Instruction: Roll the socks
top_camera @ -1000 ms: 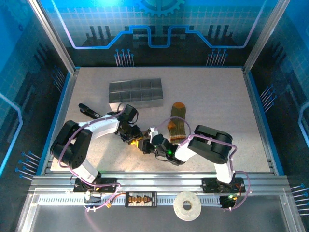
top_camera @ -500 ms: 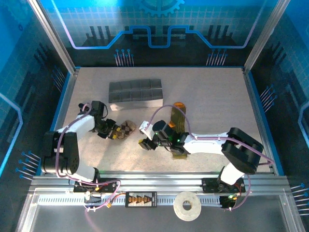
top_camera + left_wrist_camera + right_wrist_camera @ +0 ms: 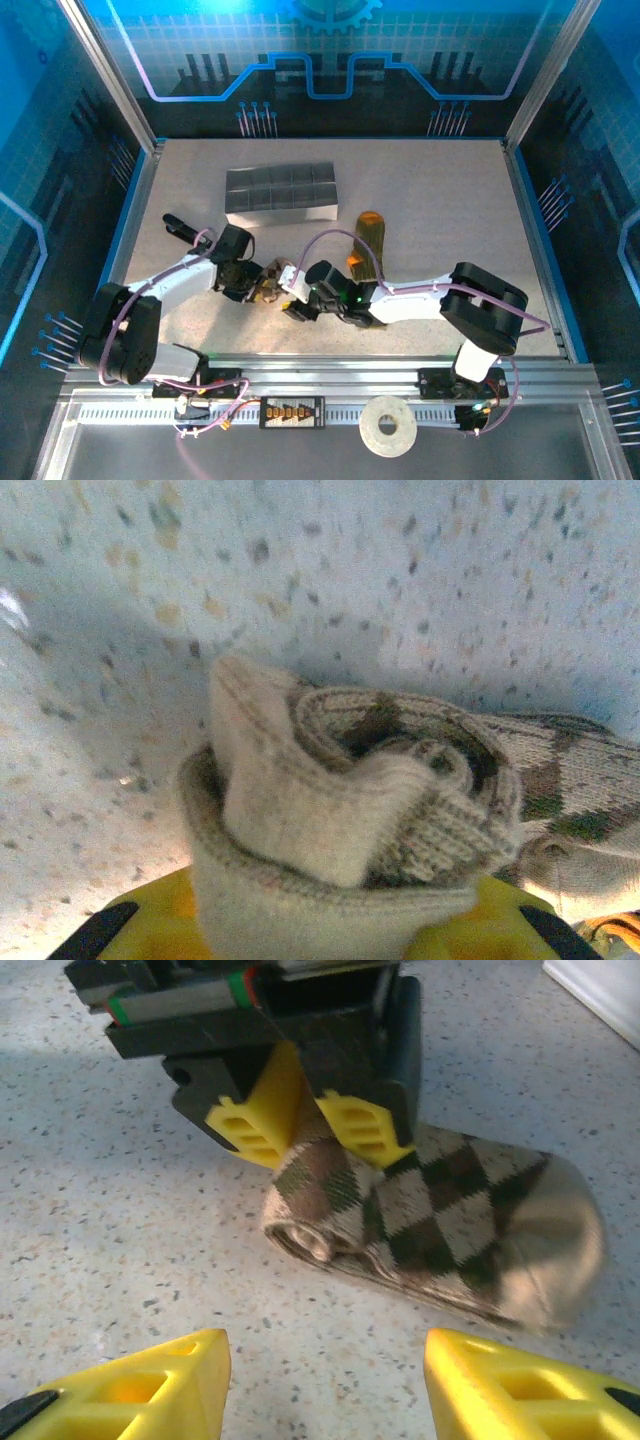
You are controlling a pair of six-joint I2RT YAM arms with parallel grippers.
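Seen from above, the beige-brown argyle sock (image 3: 268, 288) is a small bundle just left of centre, where the ends of the left arm (image 3: 185, 270) and right arm (image 3: 410, 300) meet. The olive green sock (image 3: 366, 243) lies flat and unrolled right of centre, its orange toe toward the grey divided tray (image 3: 280, 190). Its lower end meets the right arm, so a careless sweep there could drag or crumple it.

In the left wrist view the argyle roll sits at lower centre, its spiral end-on. The left fingers (image 3: 150, 925) are clenched on its base, and the unrolled part trails to the right edge. The coil looks slack, with an inner fold poking out — if the clamp eases, the knit will likely spring open.

In the right wrist view the right fingers (image 3: 130, 1390) stand apart and empty at the bottom edge, short of the sock. At top centre the left fingers pinch the rolled end, and the foot stretches right across the speckled surface (image 3: 100, 1210). Closing in from here risks knocking the left fingers. It could also catch only the outer layer, or shove the toe sideways — and then the roll skews.
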